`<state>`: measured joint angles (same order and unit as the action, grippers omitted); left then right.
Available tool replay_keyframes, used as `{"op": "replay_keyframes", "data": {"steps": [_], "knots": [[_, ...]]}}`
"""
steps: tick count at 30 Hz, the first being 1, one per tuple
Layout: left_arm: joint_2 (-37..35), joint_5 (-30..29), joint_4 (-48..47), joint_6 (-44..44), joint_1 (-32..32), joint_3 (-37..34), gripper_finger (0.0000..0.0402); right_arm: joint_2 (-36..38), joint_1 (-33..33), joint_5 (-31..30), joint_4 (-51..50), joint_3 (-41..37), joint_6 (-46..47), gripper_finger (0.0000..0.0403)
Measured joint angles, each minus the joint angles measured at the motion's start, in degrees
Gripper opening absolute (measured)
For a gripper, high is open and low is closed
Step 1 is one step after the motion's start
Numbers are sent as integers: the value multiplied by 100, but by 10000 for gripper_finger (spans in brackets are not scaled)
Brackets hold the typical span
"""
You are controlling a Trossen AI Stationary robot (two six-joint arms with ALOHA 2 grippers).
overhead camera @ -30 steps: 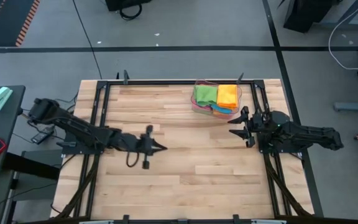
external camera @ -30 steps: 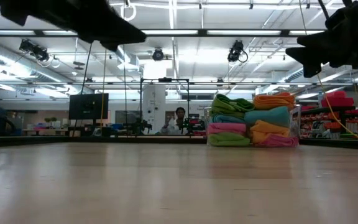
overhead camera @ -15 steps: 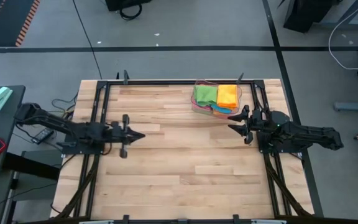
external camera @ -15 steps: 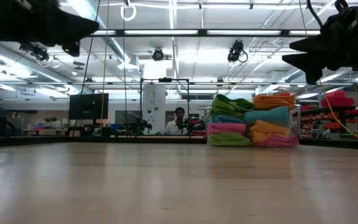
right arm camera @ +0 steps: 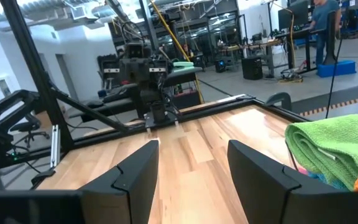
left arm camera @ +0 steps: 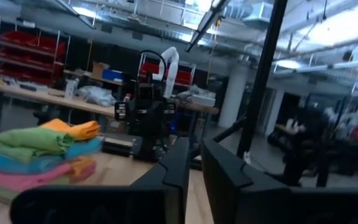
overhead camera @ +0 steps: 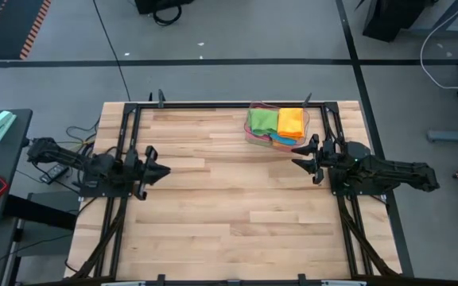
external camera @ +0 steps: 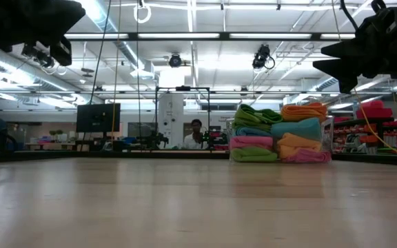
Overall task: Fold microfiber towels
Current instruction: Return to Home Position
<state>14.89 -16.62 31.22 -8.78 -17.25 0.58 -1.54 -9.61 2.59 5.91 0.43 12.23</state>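
Several folded microfiber towels (overhead camera: 277, 125) in green, orange, blue and pink lie stacked in a clear tray (overhead camera: 307, 121) at the table's far right, and no gripper touches them. The stack (external camera: 280, 132) shows in the low view, as towels (left arm camera: 39, 152) in the left wrist view and as towels (right arm camera: 328, 146) in the right wrist view. My left gripper (overhead camera: 164, 169) hovers at the table's left edge, pointing about level toward the right. Its fingers (left arm camera: 195, 146) stand a narrow slit apart with nothing between them. My right gripper (overhead camera: 296, 156) hovers open and empty just near of the tray, and shows again as the gripper (right arm camera: 192, 146).
A black metal frame (overhead camera: 213, 104) runs around the wooden table top (overhead camera: 237, 206), with rails along both side edges. Bare wood lies between the two grippers. In the low view a person (external camera: 197, 132) sits in the room beyond the far edge.
My left gripper has drawn back from the table's middle left toward its left edge and a little toward the far side. It has tipped up from slanting downward to about level. The towels have stayed where they were.
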Motion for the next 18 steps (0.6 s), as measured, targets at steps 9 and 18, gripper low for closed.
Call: {"op": "replay_keyframes", "data": {"steps": [9,18], "knots": [[56,-7,-731,77,-83,0,60,0,-1,0,-2,0,0,201],[-1318,498,-2850,-942,403,4,51,-2,0,0,-7,2,-2,201]]}}
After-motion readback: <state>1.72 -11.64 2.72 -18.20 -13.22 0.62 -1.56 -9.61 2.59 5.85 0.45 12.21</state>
